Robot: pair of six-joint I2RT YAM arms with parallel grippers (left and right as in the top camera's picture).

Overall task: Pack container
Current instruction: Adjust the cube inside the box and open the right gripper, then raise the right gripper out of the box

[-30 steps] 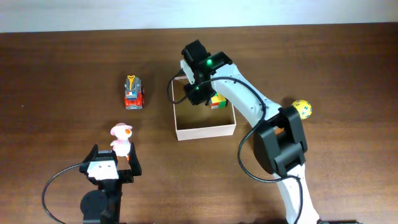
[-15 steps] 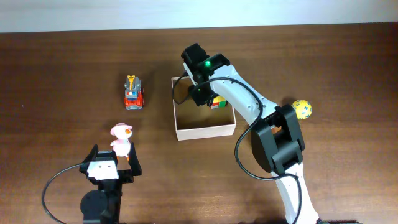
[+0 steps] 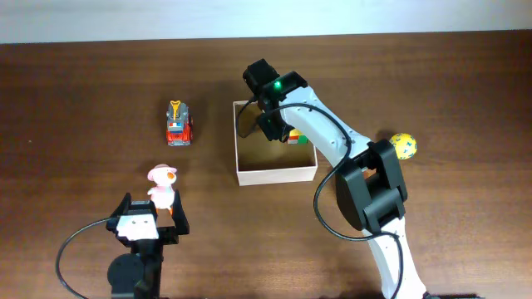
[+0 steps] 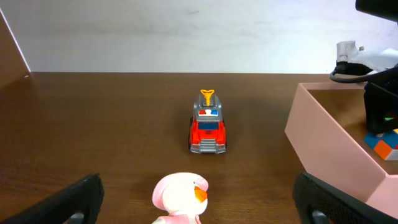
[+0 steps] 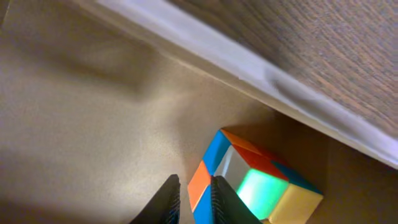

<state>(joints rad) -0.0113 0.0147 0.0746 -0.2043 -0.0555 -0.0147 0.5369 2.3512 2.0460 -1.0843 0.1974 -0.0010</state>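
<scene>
The container, a shallow cream-walled box with a tan floor, sits at mid-table. It also shows in the left wrist view and in the right wrist view. A multicoloured cube lies in its far right corner. My right gripper is down inside the box. Its fingers are slightly open and empty, right beside the cube. My left gripper is open at the table's front. A pink duck toy stands on the table beyond and below its fingers, untouched.
A red toy fire truck stands left of the container and ahead of the duck. A yellow ball with blue marks lies to the right, by the right arm's elbow.
The container has slid slightly to the right with my right gripper inside it. The left arm, duck, truck and ball have not moved.
</scene>
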